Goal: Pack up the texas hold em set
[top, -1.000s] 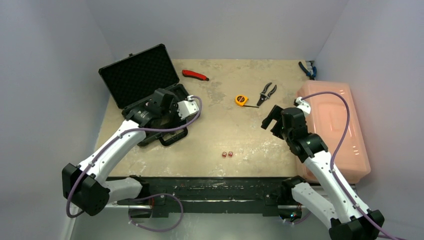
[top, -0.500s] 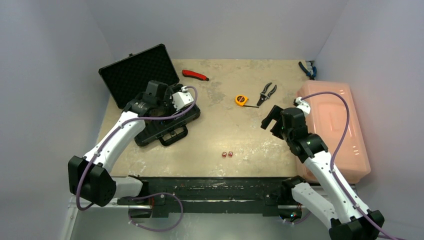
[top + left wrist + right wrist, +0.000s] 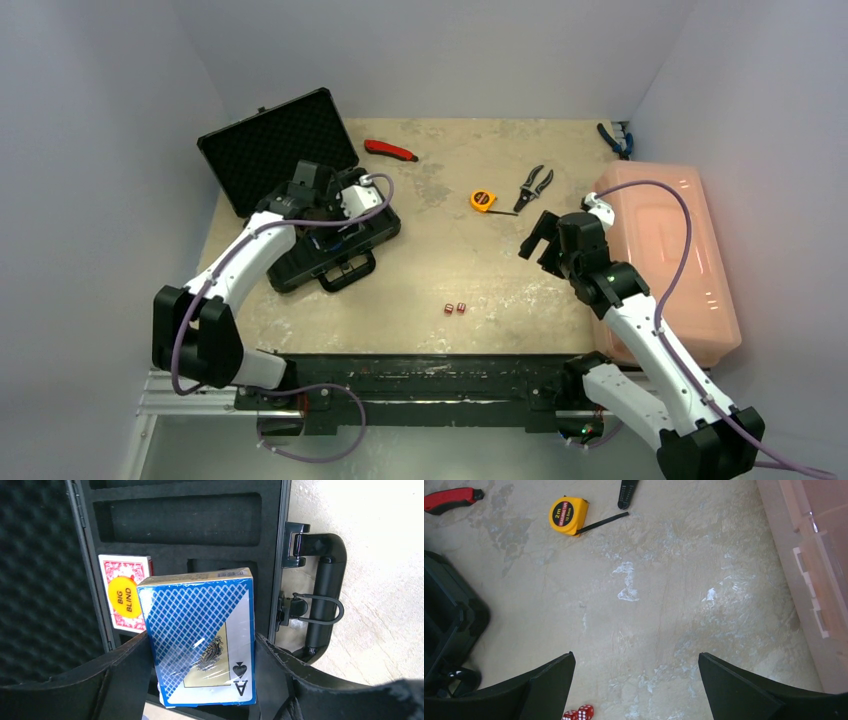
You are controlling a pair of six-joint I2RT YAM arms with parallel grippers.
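Observation:
The black briefcase [image 3: 283,148] lies open at the back left, its lid propped up and its foam base [image 3: 185,520] showing empty slots. A red card deck [image 3: 125,572] sits in one slot with an orange "BIG BLIND" disc [image 3: 123,597] on top. My left gripper [image 3: 202,645] is shut on a blue card deck [image 3: 200,630] and holds it just above the base, near the handle [image 3: 325,595]. In the top view the left gripper [image 3: 325,205] hovers over the case. Two tiny red dice [image 3: 455,308] lie on the table. My right gripper [image 3: 636,680] hangs open and empty above and beyond the dice [image 3: 579,714].
A yellow tape measure [image 3: 483,200], black pliers [image 3: 535,185] and a red utility knife [image 3: 390,150] lie at the back of the table. A large pink bin [image 3: 665,250] fills the right side, with blue pliers [image 3: 615,138] behind it.
My left arm has carried the blue deck back and to the left, further over the open case. The right arm has barely shifted.

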